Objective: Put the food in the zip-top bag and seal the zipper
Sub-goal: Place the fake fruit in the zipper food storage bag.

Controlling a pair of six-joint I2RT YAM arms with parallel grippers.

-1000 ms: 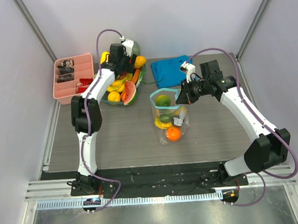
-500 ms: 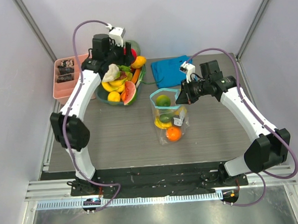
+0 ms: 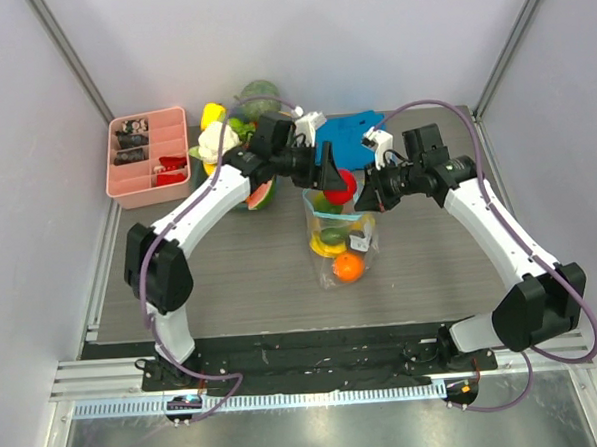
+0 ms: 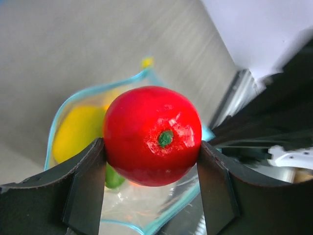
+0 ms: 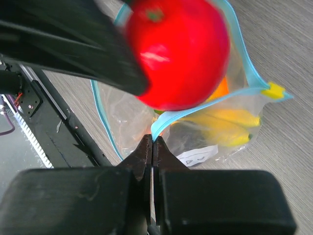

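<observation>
Red apple point(image 4: 151, 134) has arrived over zip-top bag point(image 4: 146, 215) in left tool point(image 4: 150, 147).

Worktop point(image 3: 231, 267): one. Hands: two – left hand point(image 3: 336, 179), right hand point(image 3: 369, 194). Bag point(image 5: 124, 115): one, mid-worktop. Red apple point(image 4: 152, 135): one. Inside bag: orange point(image 3: 348, 268) one, banana bunch point(image 3: 324, 248) one, green fruit point(image 4: 113, 180) at least one. Yellow tab point(image 5: 275, 90) on bag edge: one. Blue cloth point(image 3: 349, 139): one, far edge. Pink tray point(image 3: 127, 195): one, far left corner. Near tray: cauliflower point(image 3: 215, 143) one, watermelon slice point(image 3: 263, 193) one, dark green round fruit point(image 3: 260, 93) one.
</observation>
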